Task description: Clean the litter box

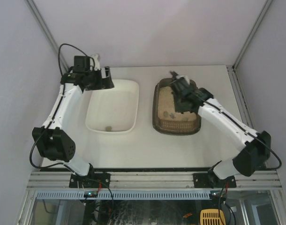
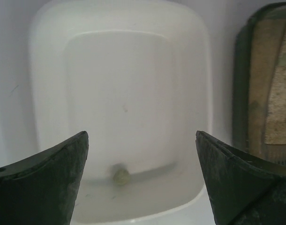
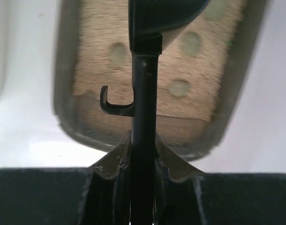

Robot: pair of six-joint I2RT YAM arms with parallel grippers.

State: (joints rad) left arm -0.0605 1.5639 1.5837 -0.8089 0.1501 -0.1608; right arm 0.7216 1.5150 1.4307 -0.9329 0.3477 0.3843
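- Litter box (image 1: 155, 110) sits on the table (image 1: 147, 150), right of centre, with its long axis running away from the arm bases. Beige litter (image 3: 94, 70) fills the inside.
- White tray (image 1: 116, 101) lies just left of the litter box and parallel to it. A narrow strip of table shows between them, so they don't touch.
- Right gripper (image 3: 143, 143) hangs over the litter box, roughly above its middle. Its fingers are pressed together on the dark handle of a scoop (image 3: 145, 84).
- A small hook (image 3: 110, 105) sticks out from one side of the scoop handle.
- The scoop head is over the litter, inside the box outline. Can't tell whether it touches the litter.
- Several pale roundish clumps (image 3: 179, 87) lie on the litter, on both sides of the scoop handle.
- Left gripper (image 2: 142, 136) is well left of the litter box, over the tray corner farthest from the arm bases and from the box. Its fingers are spread wide with nothing between them.
- One small lump (image 2: 120, 176) sits on the white tray floor at the end nearest the arm bases, well apart from the litter box.
- From the left wrist camera, the litter box shows only as a dark rim and a strip of litter at the right edge.
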